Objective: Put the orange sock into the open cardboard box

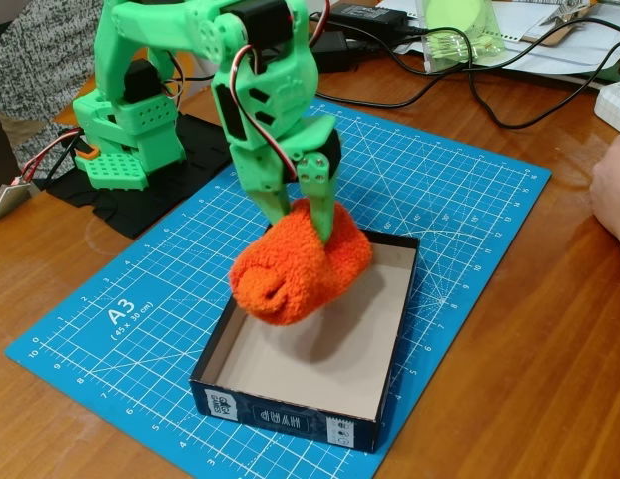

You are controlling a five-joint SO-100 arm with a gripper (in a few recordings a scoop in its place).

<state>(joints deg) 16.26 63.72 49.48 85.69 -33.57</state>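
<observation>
Green arm's fingers (308, 205) are clamped on the orange sock (300, 264), dangling it over the far-left part of the open cardboard box (290, 409). Looks like placing time: probably lower a bit, then let go.

One orange sock (300, 271), one open cardboard box (300, 404), one blue cutting mat (140, 329) — one green arm (240, 90).

Hand (302, 212) fingertips buried in orange sock (298, 267); box (401, 329) far wall hidden.

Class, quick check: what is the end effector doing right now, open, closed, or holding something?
End effector: closed on the orange sock, holding it above the open cardboard box.
</observation>
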